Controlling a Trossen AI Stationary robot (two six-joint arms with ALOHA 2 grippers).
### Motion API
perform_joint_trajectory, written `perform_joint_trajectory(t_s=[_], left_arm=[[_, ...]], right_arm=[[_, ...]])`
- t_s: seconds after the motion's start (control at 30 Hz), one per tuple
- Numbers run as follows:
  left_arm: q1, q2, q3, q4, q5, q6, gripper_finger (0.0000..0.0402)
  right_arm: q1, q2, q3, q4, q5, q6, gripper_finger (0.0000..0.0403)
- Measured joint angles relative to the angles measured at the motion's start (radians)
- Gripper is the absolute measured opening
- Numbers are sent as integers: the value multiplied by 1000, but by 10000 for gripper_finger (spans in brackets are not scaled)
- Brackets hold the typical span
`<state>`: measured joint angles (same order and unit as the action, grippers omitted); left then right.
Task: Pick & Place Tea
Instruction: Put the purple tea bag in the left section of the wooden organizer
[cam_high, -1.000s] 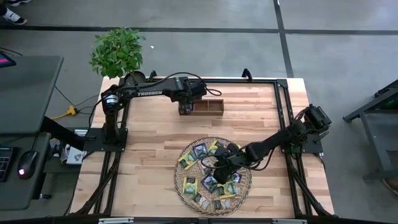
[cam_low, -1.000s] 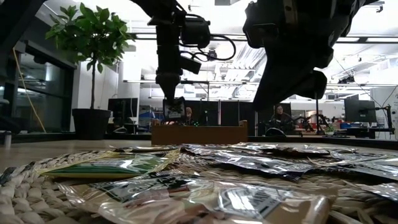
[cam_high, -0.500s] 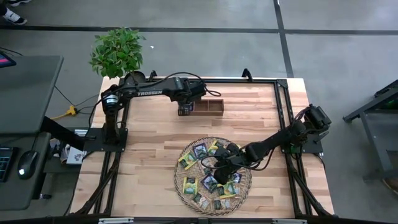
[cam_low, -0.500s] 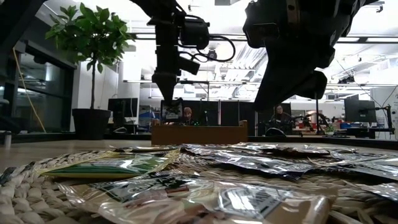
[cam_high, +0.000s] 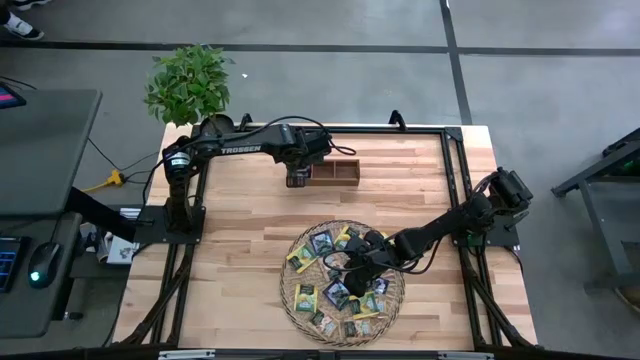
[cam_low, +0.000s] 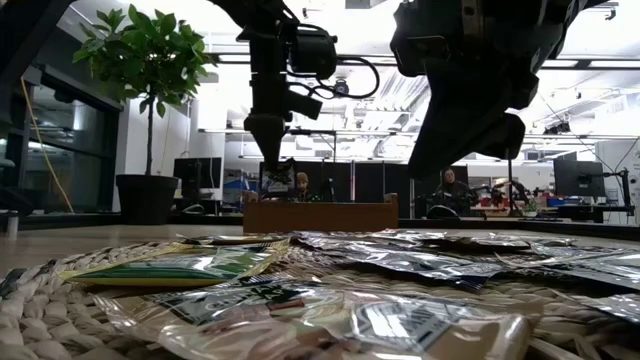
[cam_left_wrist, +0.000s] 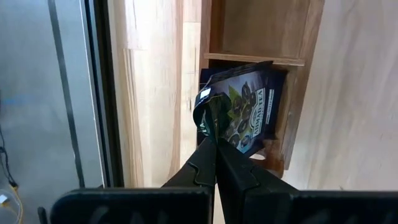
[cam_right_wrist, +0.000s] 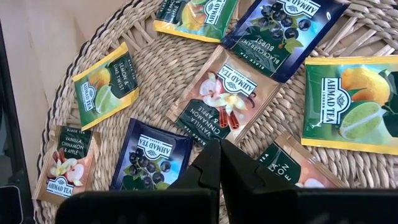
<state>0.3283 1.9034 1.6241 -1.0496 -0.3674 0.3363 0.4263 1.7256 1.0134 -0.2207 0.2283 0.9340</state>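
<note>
My left gripper (cam_high: 296, 176) stands over the left end of the wooden box (cam_high: 340, 172), shut on a dark blue sachet (cam_left_wrist: 249, 109) that hangs over the box's end compartment (cam_left_wrist: 292, 143). My right gripper (cam_high: 352, 268) hovers shut above the round woven tray (cam_high: 296, 305), its fingertips (cam_right_wrist: 217, 149) over a vanilla-cinnamon sachet (cam_right_wrist: 224, 99). Several blue, green and yellow sachets (cam_high: 337, 293) lie flat on the tray. In the low view the right gripper (cam_low: 500, 135) is well above them. My left gripper pinches the dark blue sachet by its upper edge (cam_left_wrist: 208, 107) between its two fingers, coming from above and pointing down. The sachet hangs upright below the fingers (cam_low: 277, 180). Its lower end is at the box's rim, between a divider and the end wall.
A potted plant (cam_high: 188, 85) stands at the table's far left corner. The box (cam_low: 320, 215) sits near the far edge, with bare wood between it and the tray. Black frame rails (cam_high: 455, 170) run along the table's sides. People sit in the room beyond (cam_low: 450, 190).
My left gripper has edged slightly toward the table's left edge with the blue sachet, staying shut on it. My right arm has kept still above the tray.
</note>
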Motion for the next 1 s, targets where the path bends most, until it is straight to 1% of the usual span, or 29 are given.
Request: perform_joint_trajectory(t_s=[0.43,0.6,1.0], left_arm=[[0,0,0,-8,0,0,1],[0,0,0,-33,-6,0,1],[0,0,0,-29,-1,0,1]], right_arm=[[0,0,0,2,-22,-18,0],[0,0,0,2,-23,-18,0],[0,0,0,2,-23,-19,0]])
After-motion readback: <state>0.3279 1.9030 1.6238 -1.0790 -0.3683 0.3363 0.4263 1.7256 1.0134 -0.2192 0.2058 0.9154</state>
